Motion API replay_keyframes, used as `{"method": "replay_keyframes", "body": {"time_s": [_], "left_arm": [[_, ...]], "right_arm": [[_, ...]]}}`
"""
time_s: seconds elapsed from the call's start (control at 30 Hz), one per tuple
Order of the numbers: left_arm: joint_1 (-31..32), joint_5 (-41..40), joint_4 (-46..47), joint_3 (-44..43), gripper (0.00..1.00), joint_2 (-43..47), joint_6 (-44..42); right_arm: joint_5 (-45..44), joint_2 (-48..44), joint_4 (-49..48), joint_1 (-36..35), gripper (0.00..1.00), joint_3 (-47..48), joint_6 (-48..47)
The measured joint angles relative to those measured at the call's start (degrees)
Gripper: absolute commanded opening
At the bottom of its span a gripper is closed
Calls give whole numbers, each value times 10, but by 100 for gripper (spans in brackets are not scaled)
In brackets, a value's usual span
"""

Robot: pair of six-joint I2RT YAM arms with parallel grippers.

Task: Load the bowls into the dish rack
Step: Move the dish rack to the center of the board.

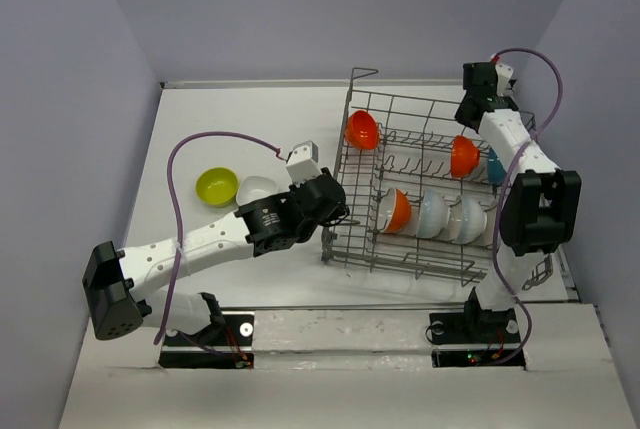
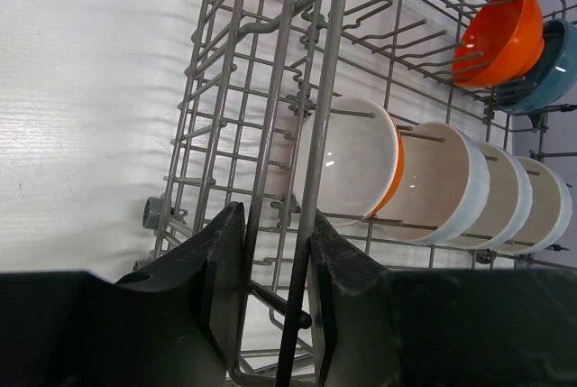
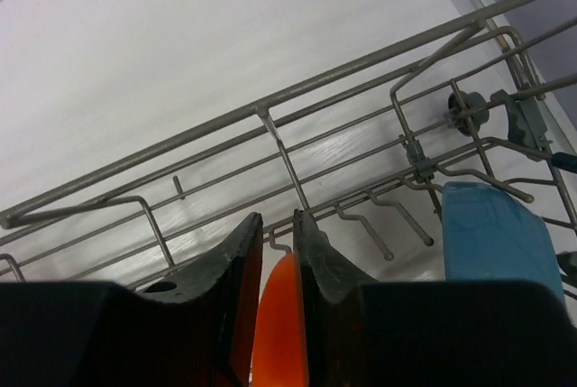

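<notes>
At the far right of the rack (image 1: 415,136), the right claw (image 3: 277,220) pinched an orange bowl (image 3: 279,315) by its rim, probably slick and breakable, hemmed by tines (image 3: 288,166) and a blue bowl (image 3: 491,243); the left claw (image 2: 277,216) gripped the rack's near wires; a green bowl (image 1: 217,186) and a white bowl (image 1: 256,190) sat outside

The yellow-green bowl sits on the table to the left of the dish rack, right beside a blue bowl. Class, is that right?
Not quite: the colour of its neighbour is wrong. The top external view shows the yellow-green bowl on the table to the left of the dish rack, right beside a white bowl, not a blue one.
</notes>
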State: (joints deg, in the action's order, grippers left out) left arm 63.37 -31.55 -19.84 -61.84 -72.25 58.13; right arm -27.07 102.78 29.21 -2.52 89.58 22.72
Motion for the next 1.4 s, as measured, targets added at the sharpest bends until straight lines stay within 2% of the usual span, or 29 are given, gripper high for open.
{"method": "replay_keyframes", "body": {"time_s": [0.4,0.6,0.8,1.13,1.4], "left_arm": [[0,1,6,5,13,3,0],[0,8,12,5,7,3,1],[1,9,21,11,5,3,5],[0,2,35,11,6,-7,9],[-1,-3,40,11,11,-10,9]], "right_arm": [[10,106,12,19,26,107,2],[24,157,60,28,26,156,2],[36,198,95,28,26,219,0],[80,274,153,24,27,359,-3],[100,281,153,25,28,371,-3]]}}
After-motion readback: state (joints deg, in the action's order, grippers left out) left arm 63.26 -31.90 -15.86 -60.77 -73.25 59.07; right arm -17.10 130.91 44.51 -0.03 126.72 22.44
